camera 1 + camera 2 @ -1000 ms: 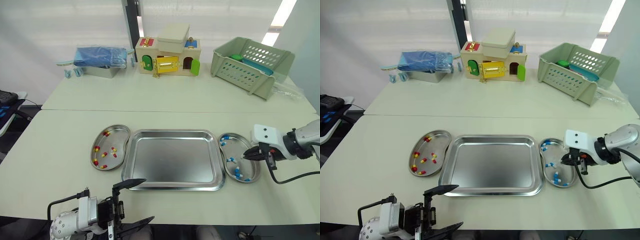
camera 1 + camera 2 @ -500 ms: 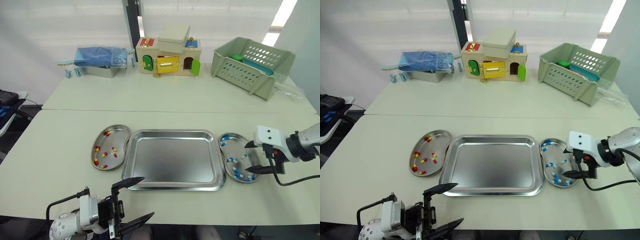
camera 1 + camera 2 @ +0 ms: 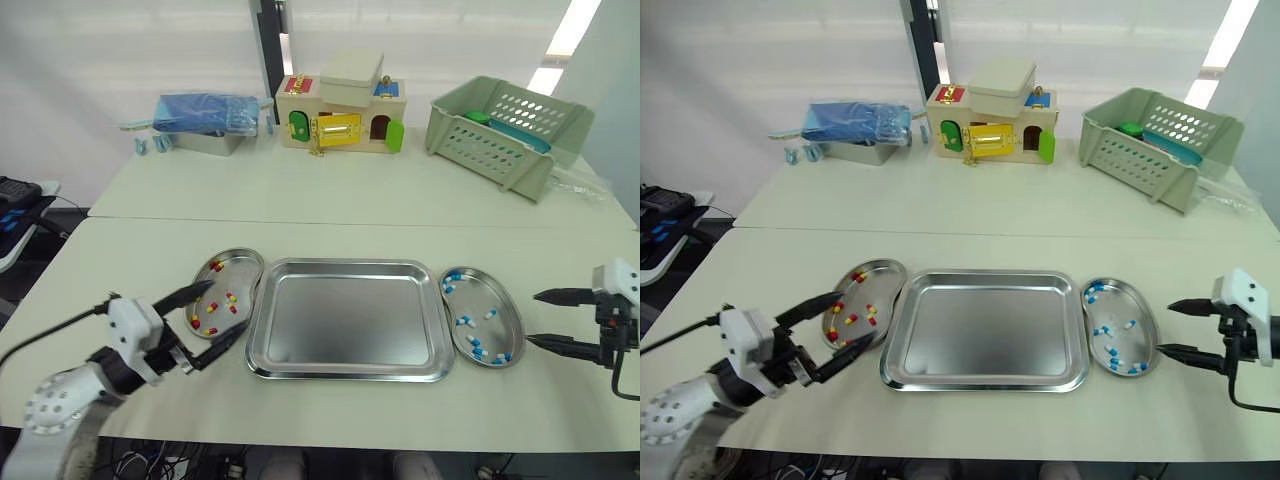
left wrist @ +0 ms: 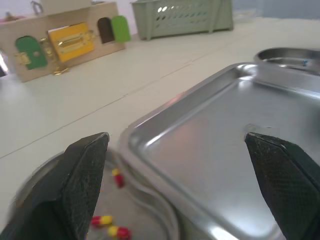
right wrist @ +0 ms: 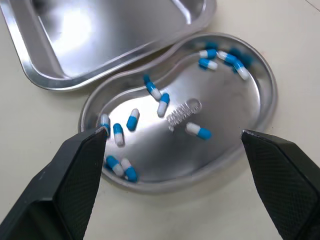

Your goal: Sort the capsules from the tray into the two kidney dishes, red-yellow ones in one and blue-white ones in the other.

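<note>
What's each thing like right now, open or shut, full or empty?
Tray: empty.
Left dish: holds red-yellow capsules.
Right dish: holds blue-white capsules.
Left hand: open, empty, by the left dish.
Right hand: open, empty, beside the right dish.

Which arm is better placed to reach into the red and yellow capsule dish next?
Left. The open left gripper hovers at the red-yellow dish; the right gripper is beyond the blue-white dish, across the tray.
</note>
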